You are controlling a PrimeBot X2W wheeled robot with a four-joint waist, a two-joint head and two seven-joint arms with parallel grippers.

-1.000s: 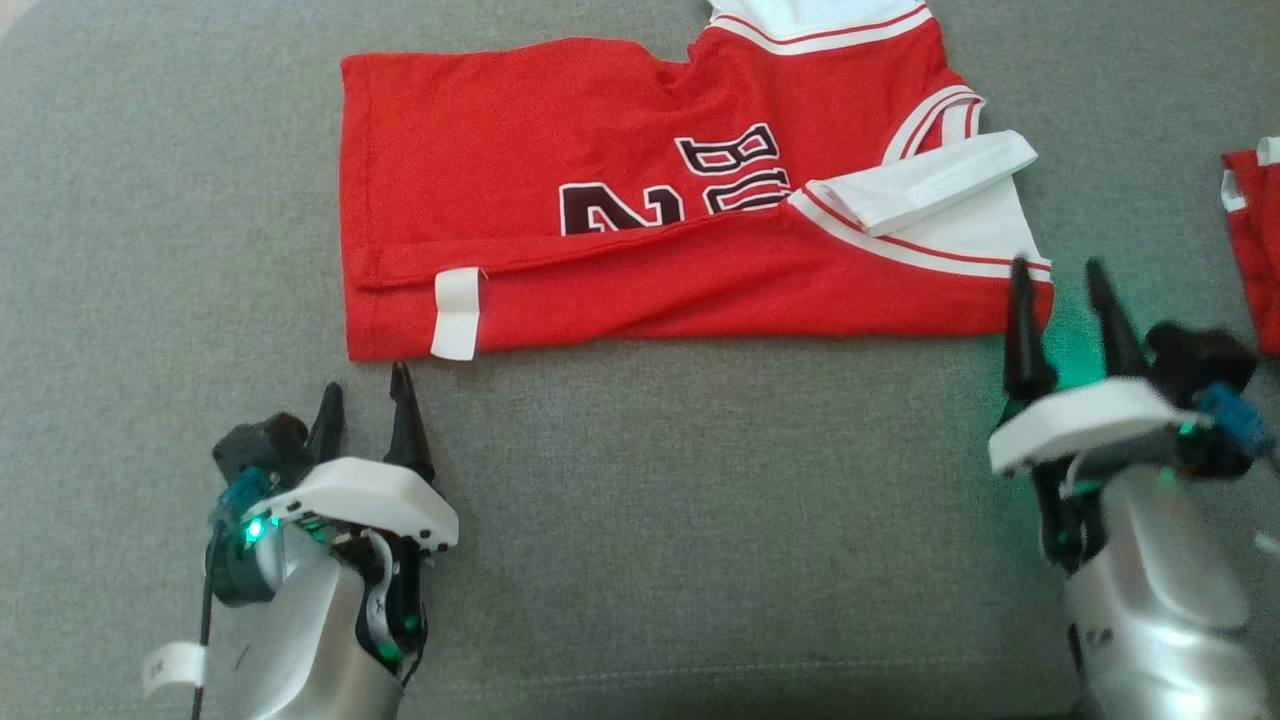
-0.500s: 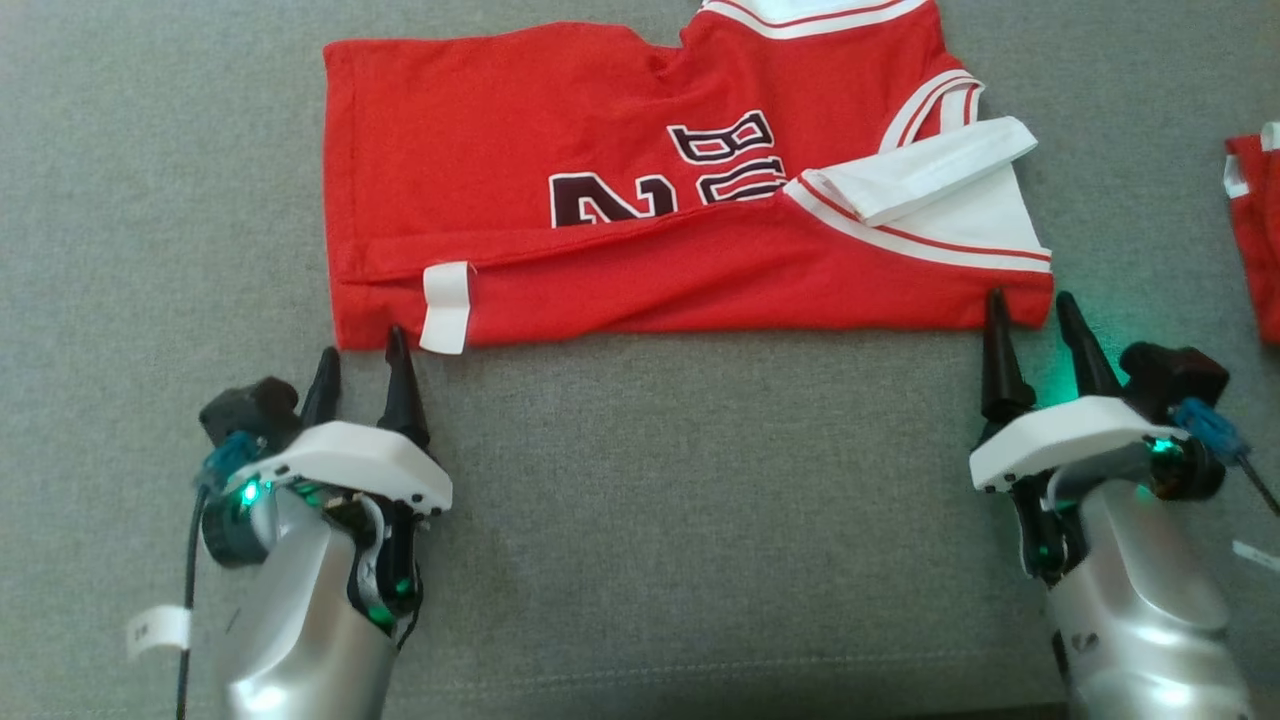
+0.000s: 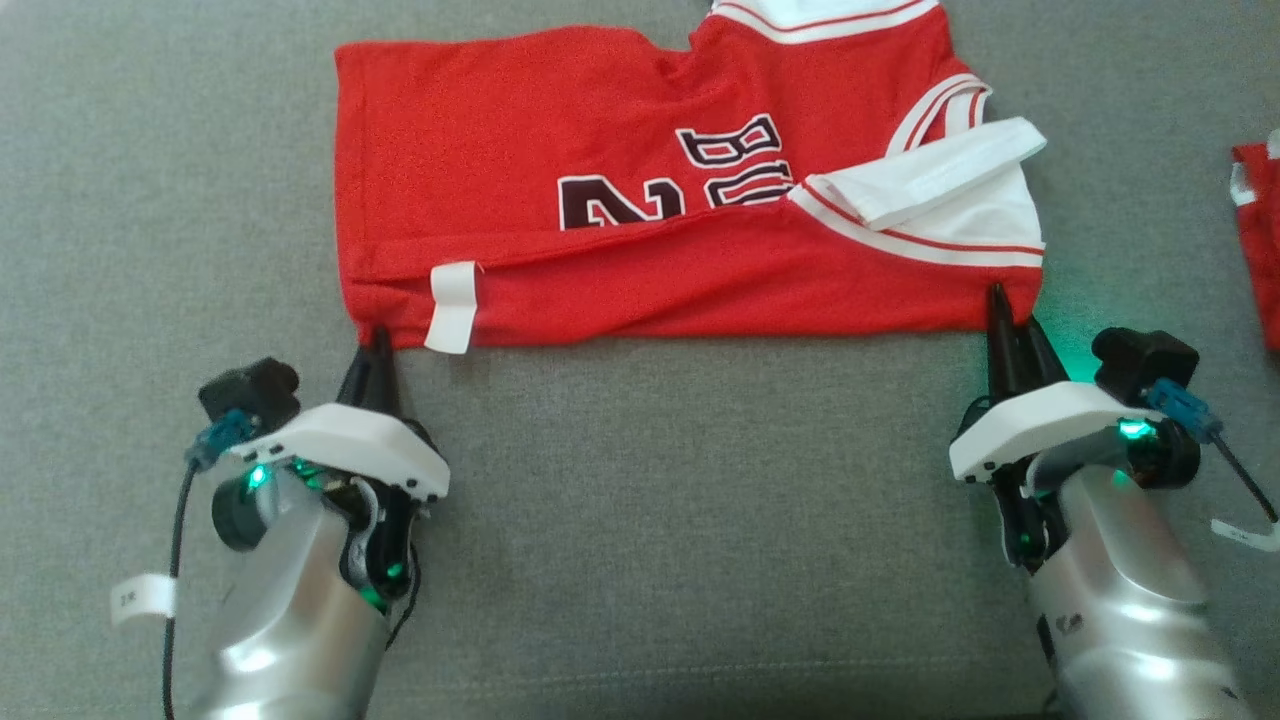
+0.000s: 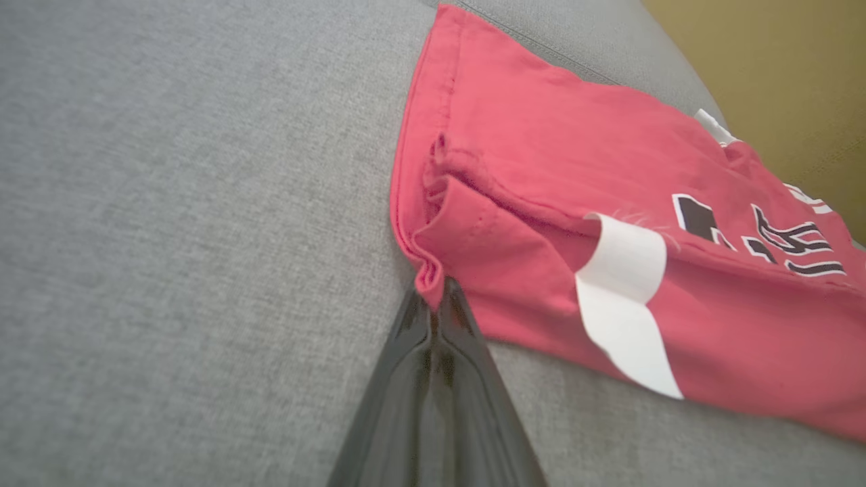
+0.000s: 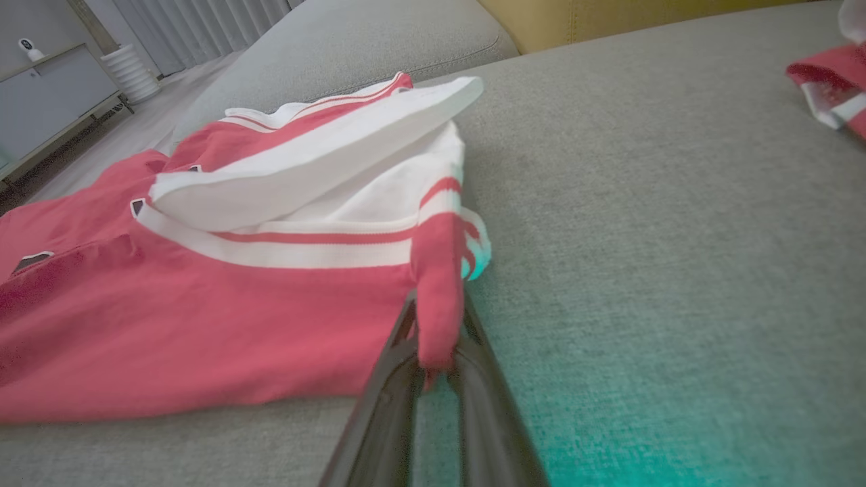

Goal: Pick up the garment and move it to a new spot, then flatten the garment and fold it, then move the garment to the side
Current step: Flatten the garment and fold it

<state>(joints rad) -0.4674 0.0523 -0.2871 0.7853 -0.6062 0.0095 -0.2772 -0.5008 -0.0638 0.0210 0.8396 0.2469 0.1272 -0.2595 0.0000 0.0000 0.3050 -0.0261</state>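
You are looking down on a grey woven sofa cushion (image 3: 640, 520), with a stitched seam (image 3: 640, 672) running along its near edge. Beyond its far edge rises mustard-yellow upholstery (image 5: 609, 20). Far left, a pale floor (image 5: 122, 128) leads to a low grey cabinet (image 5: 54, 101), a white ribbed cylinder (image 5: 132, 71) and pale pleated curtains (image 5: 203, 24). The light is soft and even.

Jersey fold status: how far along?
Done: the red-and-white jersey lies spread on the grey fabric cushion, its near long edge folded over. In hand: left hand and right hand each pinch a near corner. Remaining: further folding, then moving it aside.
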